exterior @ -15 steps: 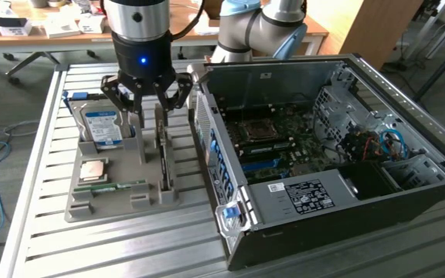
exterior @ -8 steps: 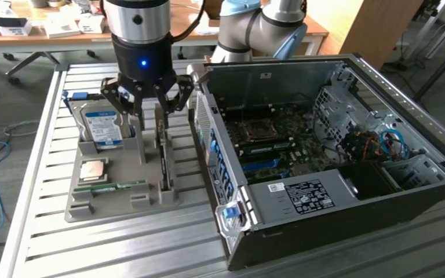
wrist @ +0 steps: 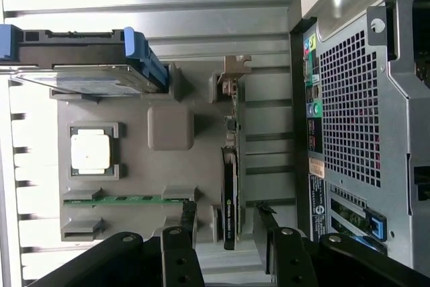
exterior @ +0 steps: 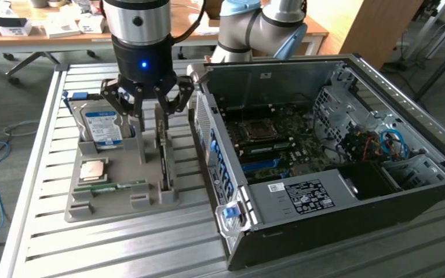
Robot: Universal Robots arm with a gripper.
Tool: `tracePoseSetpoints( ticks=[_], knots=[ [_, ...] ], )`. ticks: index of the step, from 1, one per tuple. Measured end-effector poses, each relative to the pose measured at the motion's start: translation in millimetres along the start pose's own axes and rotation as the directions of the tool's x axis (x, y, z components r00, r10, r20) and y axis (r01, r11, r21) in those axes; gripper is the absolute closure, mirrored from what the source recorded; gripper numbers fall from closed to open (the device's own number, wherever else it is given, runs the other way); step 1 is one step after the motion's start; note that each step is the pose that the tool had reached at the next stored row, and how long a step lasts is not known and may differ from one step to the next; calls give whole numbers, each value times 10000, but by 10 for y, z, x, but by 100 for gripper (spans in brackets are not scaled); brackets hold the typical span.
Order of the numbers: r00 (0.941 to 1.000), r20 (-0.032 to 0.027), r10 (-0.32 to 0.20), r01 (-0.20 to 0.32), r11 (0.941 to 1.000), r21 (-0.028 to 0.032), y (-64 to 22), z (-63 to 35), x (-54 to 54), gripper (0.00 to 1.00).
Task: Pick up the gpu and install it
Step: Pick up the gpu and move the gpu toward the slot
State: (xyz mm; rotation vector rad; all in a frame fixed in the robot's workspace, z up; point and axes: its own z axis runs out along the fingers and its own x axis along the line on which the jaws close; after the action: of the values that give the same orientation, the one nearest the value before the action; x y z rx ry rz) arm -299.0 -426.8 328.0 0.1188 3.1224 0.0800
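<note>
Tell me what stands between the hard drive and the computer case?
The gpu, on edge in the grey holder, with the open gripper poised over it; both views show it.

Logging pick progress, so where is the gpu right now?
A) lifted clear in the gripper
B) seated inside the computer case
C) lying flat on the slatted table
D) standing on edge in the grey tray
D: the gpu stands on edge in a slot of the grey tray, with the open gripper straddling it, one finger on either side.
</note>
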Motion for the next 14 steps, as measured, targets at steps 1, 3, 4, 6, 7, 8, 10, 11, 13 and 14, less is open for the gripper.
tracePoseSetpoints(
  ticks=[1, 3, 4, 6, 7, 8, 10, 11, 13, 14],
  knots=[
    [10000, 0, -1, 1, 10000, 0, -1, 2, 0, 53],
    [10000, 1, -1, 1, 10000, 0, -1, 13, 0, 53],
    [10000, -1, -1, 1, 10000, 1, -2, 16, 0, 53],
    [10000, -2, -1, 1, 10000, 2, -2, 23, 0, 53],
    [10000, -2, -1, 1, 10000, 2, -2, 26, 0, 53],
    [10000, 0, -2, 2, 10000, -1, -2, 32, 0, 53],
    [10000, 0, -1, 1, 10000, -2, -3, 46, 1, 53],
    [10000, -1, -1, 1, 10000, -2, -3, 52, 1, 53],
    [10000, -1, -1, 1, 10000, -3, -4, 62, 1, 53],
    [10000, -1, -1, 1, 10000, -2, -4, 66, 1, 53]
  ],
)
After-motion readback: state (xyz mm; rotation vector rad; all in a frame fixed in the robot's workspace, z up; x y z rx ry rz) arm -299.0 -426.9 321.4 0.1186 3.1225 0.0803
